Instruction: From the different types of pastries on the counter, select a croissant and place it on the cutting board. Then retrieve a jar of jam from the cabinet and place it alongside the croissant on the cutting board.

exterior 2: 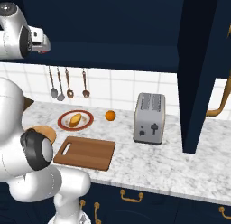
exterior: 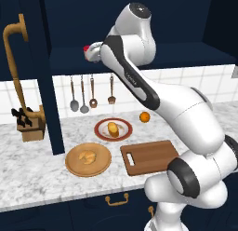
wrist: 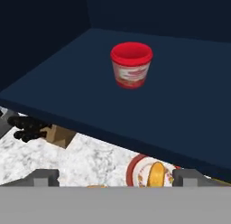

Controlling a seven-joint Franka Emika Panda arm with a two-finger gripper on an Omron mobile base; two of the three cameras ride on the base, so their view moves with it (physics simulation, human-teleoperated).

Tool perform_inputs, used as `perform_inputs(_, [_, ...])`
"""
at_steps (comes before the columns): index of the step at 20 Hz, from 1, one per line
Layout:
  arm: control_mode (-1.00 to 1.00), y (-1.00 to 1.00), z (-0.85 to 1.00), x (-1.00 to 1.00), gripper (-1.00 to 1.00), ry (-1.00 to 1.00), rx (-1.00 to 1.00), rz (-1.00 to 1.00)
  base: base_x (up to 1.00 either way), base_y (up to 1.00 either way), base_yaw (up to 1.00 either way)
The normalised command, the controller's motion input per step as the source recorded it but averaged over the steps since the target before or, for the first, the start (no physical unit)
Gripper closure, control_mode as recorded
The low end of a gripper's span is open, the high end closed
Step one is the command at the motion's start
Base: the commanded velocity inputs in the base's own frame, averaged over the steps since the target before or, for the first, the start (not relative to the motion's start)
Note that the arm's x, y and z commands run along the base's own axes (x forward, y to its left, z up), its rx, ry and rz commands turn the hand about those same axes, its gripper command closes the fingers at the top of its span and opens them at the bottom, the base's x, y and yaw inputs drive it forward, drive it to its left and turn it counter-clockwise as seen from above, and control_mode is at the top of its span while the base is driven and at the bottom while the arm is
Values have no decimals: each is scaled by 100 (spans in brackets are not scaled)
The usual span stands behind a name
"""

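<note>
The red jar of jam stands upright on the navy cabinet's shelf, a short way in from its front edge. My gripper is open, fingers wide apart and empty, held just outside the shelf edge facing the jar. From the left base, the gripper is up at the cabinet recess with a bit of the jar beside it. The croissant lies on a round tan plate. The cutting board is bare on the counter.
An oblong pastry lies on a red-rimmed plate, with an orange to its right. A knife block stands left, utensils hang on the wall, and a toaster is right of the board. A cabinet door hangs open.
</note>
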Motion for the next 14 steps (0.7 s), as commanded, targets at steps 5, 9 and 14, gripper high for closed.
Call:
perform_inputs(5, [-100,18,67,64,-100,-26,0,0,0,0,0])
perform_inputs(9, [-100,3,6,7,-100,-2,0,2,0,0,0])
perform_inputs(14, [-100,0,-63,-1,-100,8,-4,0,0,0,0])
